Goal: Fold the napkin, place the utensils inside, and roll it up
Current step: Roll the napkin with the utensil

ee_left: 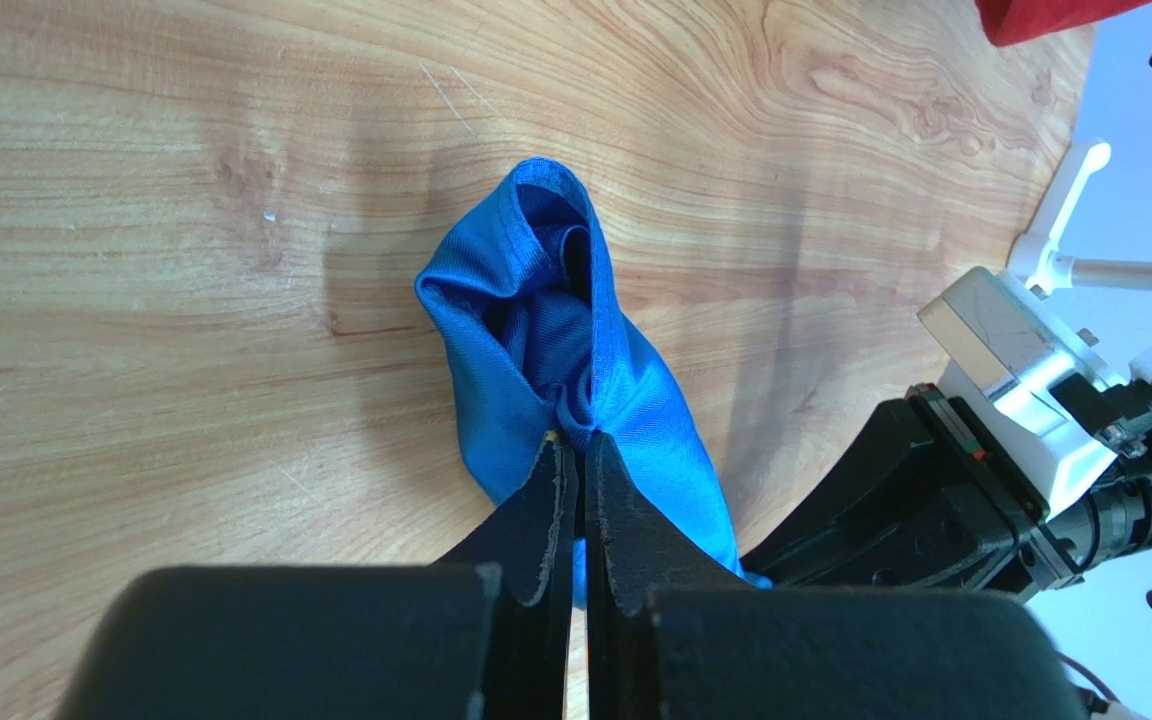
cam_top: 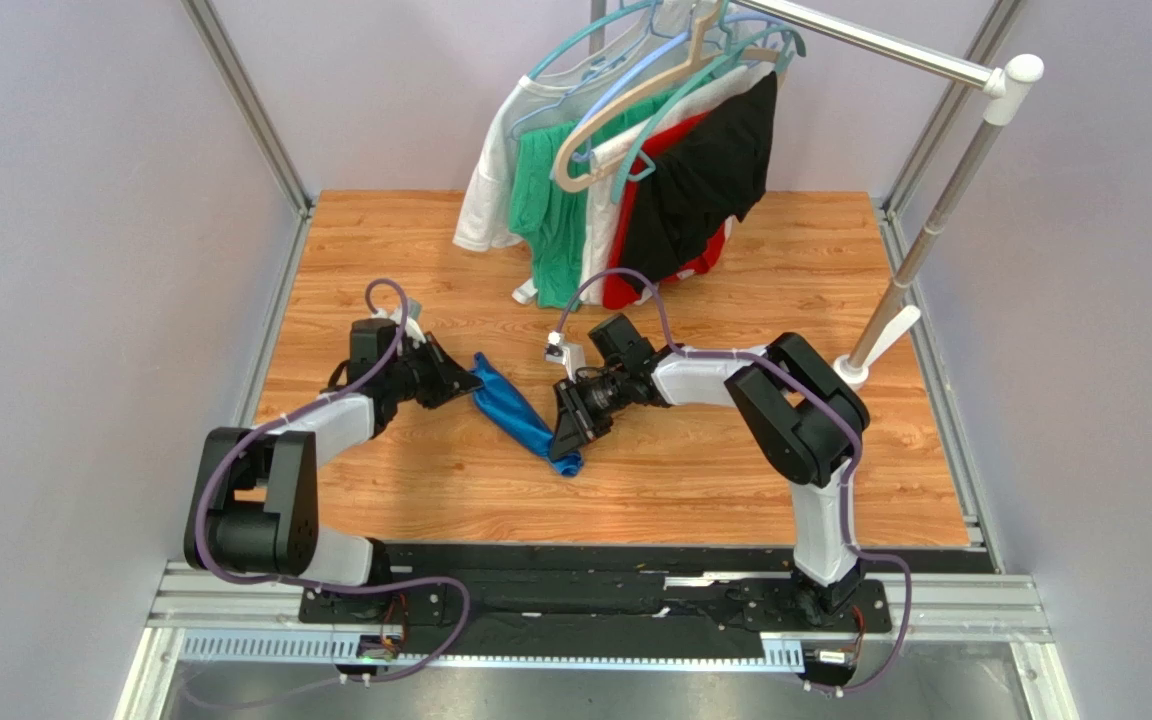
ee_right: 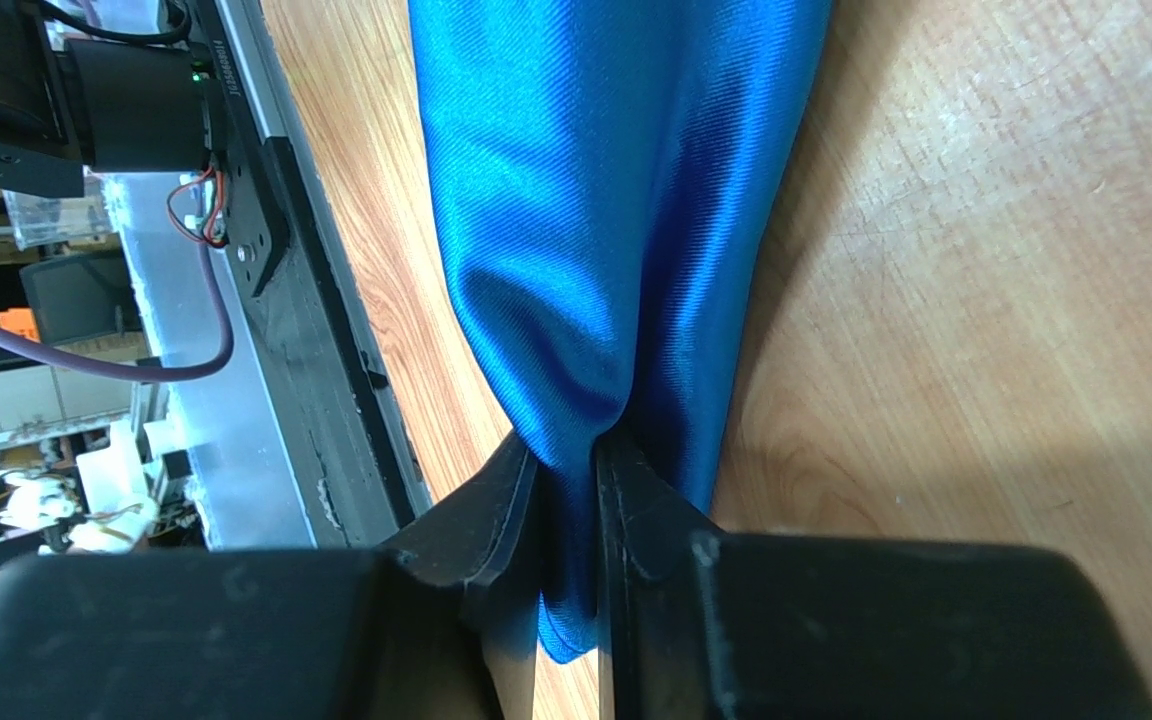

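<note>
The royal-blue napkin (cam_top: 525,411) is bunched into a narrow band in the middle of the wooden table, stretched between both grippers. My left gripper (cam_top: 465,378) is shut on its upper-left end; in the left wrist view the fingers (ee_left: 552,495) pinch a fold of the napkin (ee_left: 537,330), which bulges open beyond them. My right gripper (cam_top: 567,435) is shut on the lower-right end, and the napkin (ee_right: 612,195) hangs in shiny folds from between its fingers (ee_right: 642,503). No utensils are in view.
A garment rack (cam_top: 898,285) stands at the back right, with green, white, red and black clothes (cam_top: 642,180) on hangers above the table's far edge. The black base rail (cam_top: 612,578) runs along the near edge. Metal frame posts flank the table.
</note>
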